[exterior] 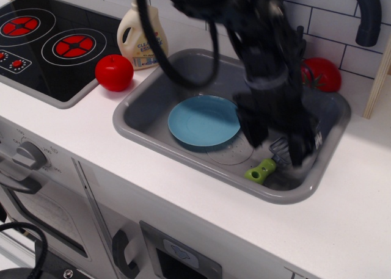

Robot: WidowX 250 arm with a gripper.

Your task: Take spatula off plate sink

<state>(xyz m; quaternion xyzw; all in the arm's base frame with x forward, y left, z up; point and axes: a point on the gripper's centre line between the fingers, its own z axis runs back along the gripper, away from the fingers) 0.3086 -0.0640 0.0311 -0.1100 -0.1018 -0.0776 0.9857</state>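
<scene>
In the single overhead view, the spatula point(266, 163) lies flat on the floor of the grey sink point(146, 102), near the front right corner, its lime-green handle pointing toward the front rim and its grey slotted head partly hidden under the arm. It lies apart from the light-blue plate point(203, 121), which sits bare on the sink floor to the left. The gripper point(278, 138) is blurred above the spatula; its jaws look spread with nothing between them. On the white bench point(91, 132), a red tomato point(113, 72) rests beside a detergent bottle point(140, 39) and the stovetop point(43, 44). Another red tomato point(322, 74) sits behind the sink.
</scene>
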